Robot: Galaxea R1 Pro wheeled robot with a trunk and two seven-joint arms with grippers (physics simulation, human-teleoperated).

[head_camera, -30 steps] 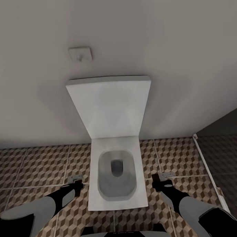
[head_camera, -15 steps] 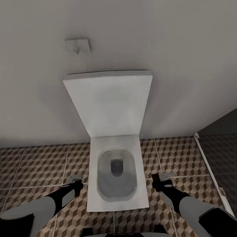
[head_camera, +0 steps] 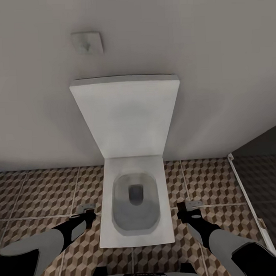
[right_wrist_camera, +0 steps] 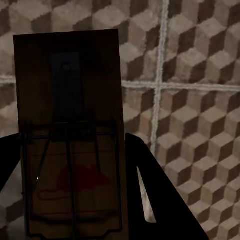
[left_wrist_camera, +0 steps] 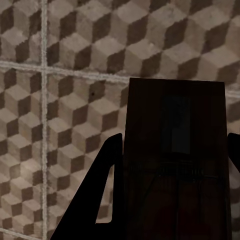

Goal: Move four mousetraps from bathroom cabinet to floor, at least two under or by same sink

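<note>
Ahead of the robot, a plain grey wall fills the upper head view, meeting the bathroom floor of brown, beige and white cube-pattern tiles. A dark grey shower floor lies at far right behind a white sill. White toilet stands against the wall, lid up, bowl open, centred between the two arms. Small square flush plate on the wall above the lid.

Left gripper hangs above the tiles just left of the bowl; right gripper just right of it.

Left wrist view: the fingers pinch a dark wooden mousetrap, slab held over the tiles, metal parts dim.

Right wrist view: jaws pinch a second mousetrap; wire bar, spring and a red mark on the wood are legible. Tiles lie beyond it.
</note>
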